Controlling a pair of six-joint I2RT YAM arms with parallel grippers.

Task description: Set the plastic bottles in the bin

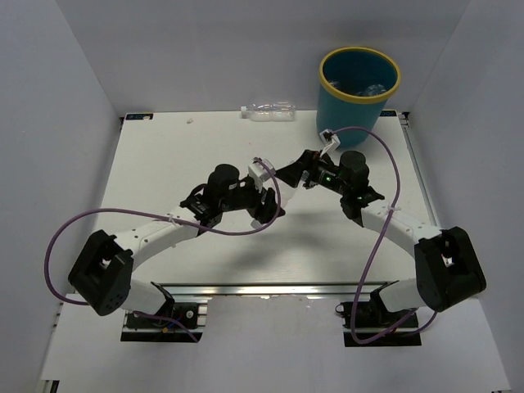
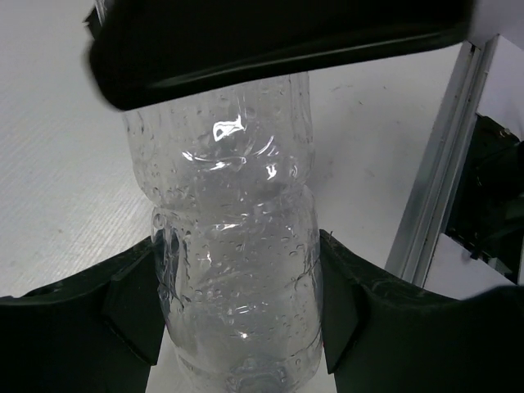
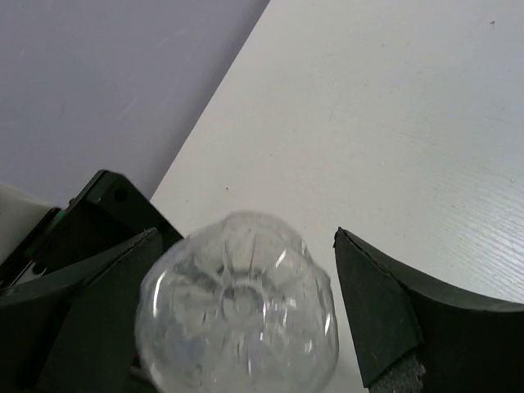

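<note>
My left gripper (image 2: 237, 246) is shut on a clear plastic bottle (image 2: 233, 286) with water drops inside, held above the table. In the top view this gripper (image 1: 267, 205) is at the table's middle, facing my right gripper (image 1: 297, 173). The right gripper (image 3: 242, 237) is open around the same bottle's base (image 3: 237, 315); its left finger is against the bottle and its right finger (image 3: 377, 311) stands apart. Another clear bottle (image 1: 273, 110) lies at the table's back edge. The teal bin (image 1: 359, 102) with a yellow rim stands at the back right, with clear bottles inside it (image 1: 364, 88).
The white table (image 1: 164, 172) is walled in by grey panels at left, back and right. A metal rail (image 2: 438, 172) runs along the table edge in the left wrist view. Purple cables (image 1: 393, 176) loop from both arms.
</note>
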